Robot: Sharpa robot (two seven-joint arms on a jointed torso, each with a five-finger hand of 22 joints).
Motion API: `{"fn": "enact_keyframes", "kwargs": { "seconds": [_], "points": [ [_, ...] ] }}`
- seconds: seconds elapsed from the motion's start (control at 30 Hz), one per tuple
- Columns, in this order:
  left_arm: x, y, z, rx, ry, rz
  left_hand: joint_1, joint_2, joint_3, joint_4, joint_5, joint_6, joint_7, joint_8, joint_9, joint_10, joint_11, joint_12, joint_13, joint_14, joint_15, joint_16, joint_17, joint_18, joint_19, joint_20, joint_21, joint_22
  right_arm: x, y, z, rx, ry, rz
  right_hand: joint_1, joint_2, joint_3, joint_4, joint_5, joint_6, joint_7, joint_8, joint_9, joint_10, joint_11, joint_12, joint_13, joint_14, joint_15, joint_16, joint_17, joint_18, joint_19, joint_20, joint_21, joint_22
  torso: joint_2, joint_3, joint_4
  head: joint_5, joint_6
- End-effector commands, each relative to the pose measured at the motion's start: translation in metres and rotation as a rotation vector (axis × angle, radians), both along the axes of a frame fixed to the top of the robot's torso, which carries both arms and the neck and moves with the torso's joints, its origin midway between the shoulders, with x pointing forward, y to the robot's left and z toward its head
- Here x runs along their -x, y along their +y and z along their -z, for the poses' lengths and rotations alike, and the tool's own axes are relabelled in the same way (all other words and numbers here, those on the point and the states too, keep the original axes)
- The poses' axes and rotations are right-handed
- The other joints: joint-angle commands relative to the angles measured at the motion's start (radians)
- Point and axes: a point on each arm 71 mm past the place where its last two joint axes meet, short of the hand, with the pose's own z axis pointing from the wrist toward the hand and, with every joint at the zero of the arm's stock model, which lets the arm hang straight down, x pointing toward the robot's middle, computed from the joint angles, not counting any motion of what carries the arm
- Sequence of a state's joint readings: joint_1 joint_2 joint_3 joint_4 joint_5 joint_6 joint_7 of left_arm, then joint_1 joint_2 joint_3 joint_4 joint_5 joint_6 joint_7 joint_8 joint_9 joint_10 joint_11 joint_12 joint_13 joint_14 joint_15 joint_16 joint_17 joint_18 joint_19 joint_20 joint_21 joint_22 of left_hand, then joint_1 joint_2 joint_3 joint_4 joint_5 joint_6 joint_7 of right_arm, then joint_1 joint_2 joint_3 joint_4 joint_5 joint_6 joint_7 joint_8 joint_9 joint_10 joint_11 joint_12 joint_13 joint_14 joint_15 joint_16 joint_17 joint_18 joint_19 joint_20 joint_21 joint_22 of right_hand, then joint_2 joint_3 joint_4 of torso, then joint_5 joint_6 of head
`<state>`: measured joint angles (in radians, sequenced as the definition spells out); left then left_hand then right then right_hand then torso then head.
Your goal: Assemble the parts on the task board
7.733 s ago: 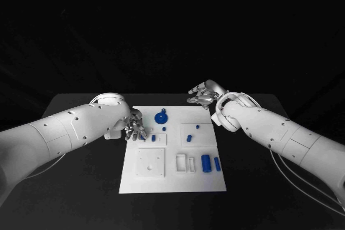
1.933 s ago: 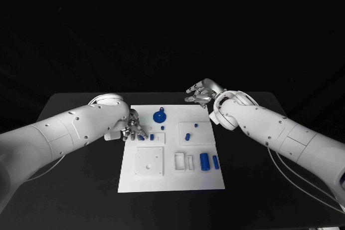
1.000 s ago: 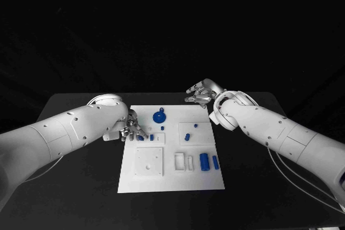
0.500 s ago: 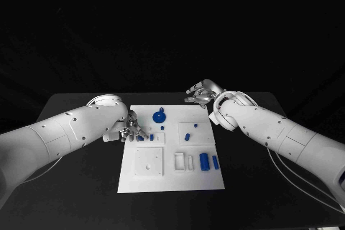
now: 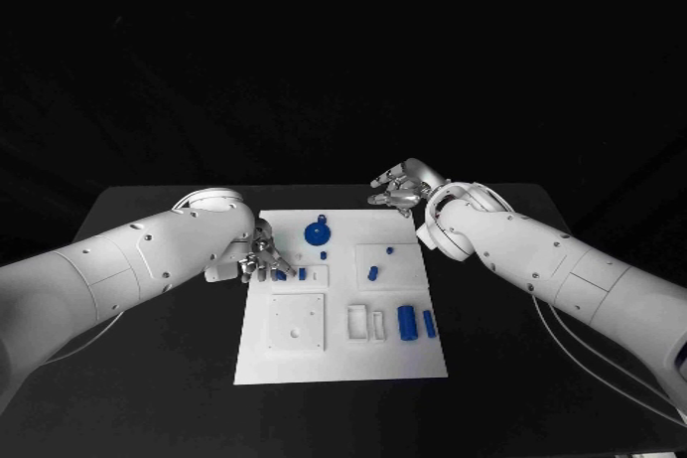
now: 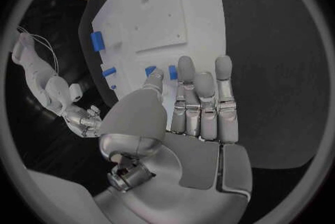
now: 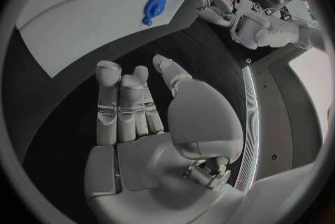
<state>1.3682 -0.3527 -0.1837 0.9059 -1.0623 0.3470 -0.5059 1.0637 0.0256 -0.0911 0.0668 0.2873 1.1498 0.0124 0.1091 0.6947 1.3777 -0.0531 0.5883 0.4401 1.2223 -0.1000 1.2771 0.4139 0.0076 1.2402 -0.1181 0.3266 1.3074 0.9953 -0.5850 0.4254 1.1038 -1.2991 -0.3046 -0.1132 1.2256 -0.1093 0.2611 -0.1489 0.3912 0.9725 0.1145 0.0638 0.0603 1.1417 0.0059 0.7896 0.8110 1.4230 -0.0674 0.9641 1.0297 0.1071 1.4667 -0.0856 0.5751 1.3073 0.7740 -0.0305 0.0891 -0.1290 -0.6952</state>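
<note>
Left hand (image 5: 265, 260) over the task board (image 5: 343, 364) left edge, fingers straight, holding nothing, right hand (image 5: 404, 187) empty, fingers extended, wrist view shows round blue part (image 7: 154, 6).

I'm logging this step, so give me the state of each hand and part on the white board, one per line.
Left silver hand: open, fingers over the board's left edge, holding nothing.
Right silver hand: open, above the table beyond the board's far end.
White task board: flat on the table.
Round blue disc part: lying on the board.

White task board (image 5: 341, 354), blue parts (image 5: 408, 322), black table (image 5: 158, 379)
</note>
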Motion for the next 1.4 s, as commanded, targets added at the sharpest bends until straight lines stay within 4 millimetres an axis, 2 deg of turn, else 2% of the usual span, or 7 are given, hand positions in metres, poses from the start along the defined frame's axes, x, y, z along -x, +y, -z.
{"fn": "enact_keyframes", "kwargs": {
  "seconds": [0.03, 0.33, 0.63, 1.0, 1.4],
  "points": [
    [-0.0007, -0.0008, -0.0033, 0.006, -0.011, -0.008, -0.008, 0.001, 0.005, 0.002, -0.002, 0.002, 0.003, 0.005, 0.001, 0.01, 0.0, 0.004, 0.001, 0.008, -0.001, 0.005, 0.001, -0.002, 0.005, -0.001, -0.002, 0.02, 0.0003, 0.0016, 0.0005, 0.009, 0.003, -0.014, -0.006, -0.001, 0.002, -0.002, 0.004, -0.006, 0.003, -0.004, 0.0, -0.004, -0.006, -0.002, -0.001, 0.002, -0.002, -0.004, -0.001, 0.008, 0.049, -0.003, 0.0, 0.042, 0.0, 0.0001, 0.0007, 0.0, 0.001],
    [-0.0013, -0.0014, -0.0064, 0.004, -0.012, -0.006, -0.006, 0.004, 0.004, -0.001, -0.001, 0.001, 0.002, 0.006, 0.003, 0.01, 0.0, 0.003, 0.001, 0.009, -0.001, 0.004, 0.001, -0.002, 0.005, -0.002, -0.001, 0.02, 0.0003, 0.0018, 0.0006, 0.011, 0.003, -0.015, -0.006, -0.001, 0.002, -0.002, 0.004, -0.006, 0.003, -0.004, 0.0, -0.004, -0.006, -0.002, -0.001, 0.002, -0.002, -0.004, -0.001, 0.008, 0.049, -0.003, 0.0, 0.042, 0.0, 0.0002, -0.0011, 0.001, 0.001],
    [-0.0004, -0.0023, -0.0061, -0.002, 0.005, 0.001, -0.005, 0.007, 0.003, -0.004, 0.0, 0.001, 0.002, 0.006, 0.004, 0.01, 0.0, 0.002, 0.001, 0.009, -0.001, 0.004, 0.001, -0.002, 0.005, -0.002, -0.002, 0.02, 0.0004, 0.0018, 0.0005, 0.017, 0.001, -0.016, -0.006, -0.001, 0.002, -0.002, 0.004, -0.006, 0.003, -0.004, 0.0, -0.004, -0.006, -0.002, -0.001, 0.002, -0.002, -0.004, -0.001, 0.008, 0.049, -0.003, 0.0, 0.042, 0.0, -0.0003, 0.0009, 0.0, 0.0],
    [0.0003, -0.0044, -0.0061, 0.007, 0.01, 0.0, -0.004, 0.013, 0.003, -0.008, 0.001, 0.002, 0.002, 0.007, 0.005, 0.011, 0.0, 0.001, 0.001, 0.01, -0.001, 0.003, 0.001, -0.002, 0.005, -0.002, -0.002, 0.02, 0.0003, 0.0022, 0.0007, 0.017, 0.002, -0.018, -0.006, -0.001, 0.002, -0.002, 0.004, -0.006, 0.003, -0.004, 0.0, -0.004, -0.006, -0.002, -0.001, 0.002, -0.002, -0.004, -0.001, 0.008, 0.049, -0.003, 0.0, 0.042, 0.0, -0.0004, -0.0008, 0.0, 0.001],
    [-0.0011, -0.0044, -0.0126, 0.043, -0.014, -0.014, 0.0, 0.017, 0.0, -0.015, 0.008, 0.003, -0.001, 0.012, 0.012, 0.015, -0.003, 0.002, 0.002, 0.014, -0.003, 0.005, 0.002, -0.002, 0.009, -0.003, 0.0, 0.02, 0.0002, 0.0016, 0.0011, 0.018, 0.003, -0.016, -0.006, -0.001, 0.002, -0.002, 0.004, -0.006, 0.003, -0.004, 0.0, -0.004, -0.006, -0.002, -0.001, 0.002, -0.002, -0.004, -0.001, 0.008, 0.049, -0.003, 0.0, 0.042, 0.0, -0.0001, 0.0002, -0.003, 0.001]
  ]
}}
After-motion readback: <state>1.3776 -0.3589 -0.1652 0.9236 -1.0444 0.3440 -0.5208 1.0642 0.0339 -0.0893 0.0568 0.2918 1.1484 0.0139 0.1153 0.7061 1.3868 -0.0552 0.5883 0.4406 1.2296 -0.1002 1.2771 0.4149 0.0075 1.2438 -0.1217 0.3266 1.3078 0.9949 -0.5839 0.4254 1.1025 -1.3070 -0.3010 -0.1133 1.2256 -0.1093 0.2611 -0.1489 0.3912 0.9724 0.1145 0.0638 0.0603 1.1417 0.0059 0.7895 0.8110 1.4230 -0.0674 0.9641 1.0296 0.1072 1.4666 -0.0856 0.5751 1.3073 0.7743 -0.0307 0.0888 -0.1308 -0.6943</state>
